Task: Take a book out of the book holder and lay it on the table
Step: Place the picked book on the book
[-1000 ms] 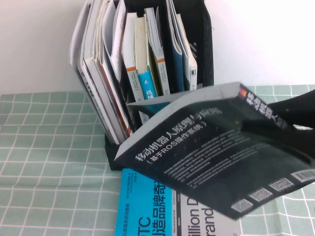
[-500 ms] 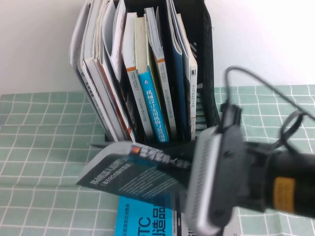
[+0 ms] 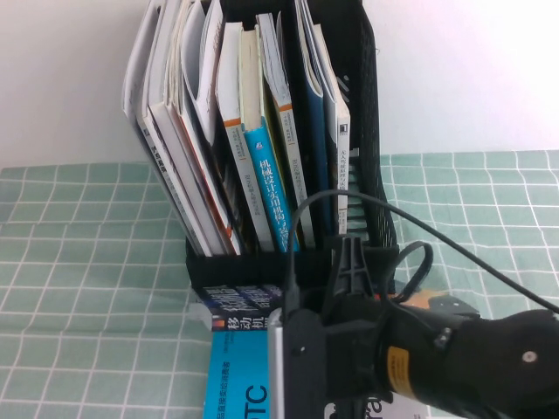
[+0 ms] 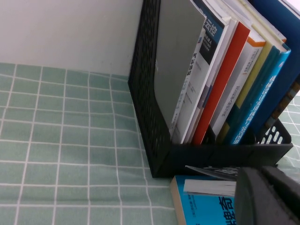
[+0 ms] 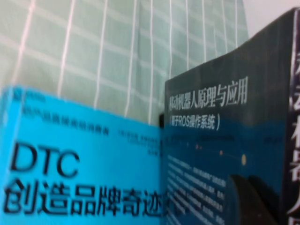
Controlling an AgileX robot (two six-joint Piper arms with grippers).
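Note:
The black book holder [image 3: 367, 131] stands upright at the back centre, packed with books. The book [image 3: 234, 307], black spine with white characters, lies low in front of the holder's front wall, over the cyan book [image 3: 238, 384]. My right arm [image 3: 419, 358] covers most of it in the high view. In the right wrist view my right gripper [image 5: 253, 201] is shut on the book [image 5: 211, 136], one finger on its dark cover. My left gripper [image 4: 269, 197] is held high beside the holder [image 4: 150, 93], fingers together and empty. The checked green table [image 3: 87, 262] surrounds them.
The cyan-and-grey book [image 5: 70, 164] lies flat in front of the holder, also seen in the left wrist view [image 4: 206, 206]. A blue-spined book [image 3: 266, 188] and several others stand in the holder. A white wall runs behind.
The book has swung down from mid-air at the right to low in front of the holder, over the cyan book. My right arm has moved left and down with it.

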